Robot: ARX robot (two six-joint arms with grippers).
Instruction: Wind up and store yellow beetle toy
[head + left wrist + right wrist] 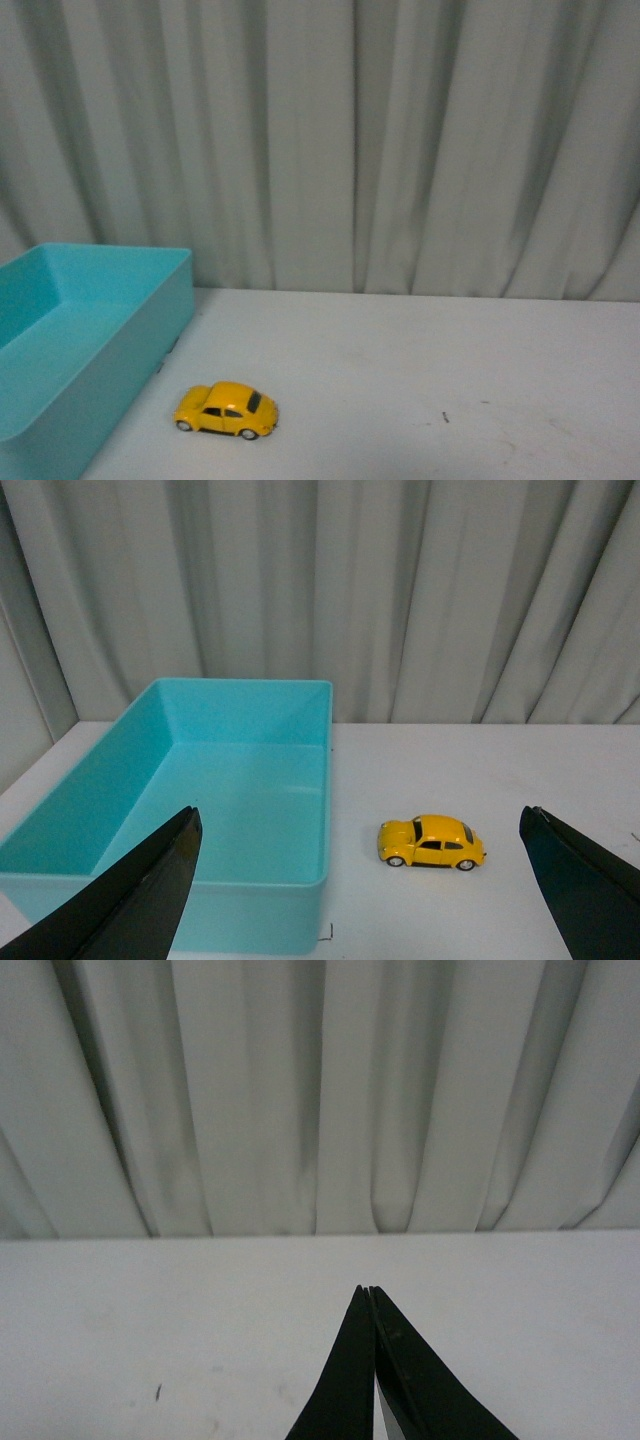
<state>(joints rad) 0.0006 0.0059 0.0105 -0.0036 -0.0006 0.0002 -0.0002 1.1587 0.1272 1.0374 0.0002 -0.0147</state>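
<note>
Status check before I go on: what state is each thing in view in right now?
yellow beetle toy: upright on its wheels on the table, outside the bin, not gripped.
blue bin: open-topped, nothing visible inside.
left gripper: open, holding nothing.
right gripper: shut, nothing between its tips.

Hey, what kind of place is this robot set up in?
Probably a lab or test bench rather than a home: a bare white table backed by a plain grey curtain, with only a teal bin and a toy car on it.
</note>
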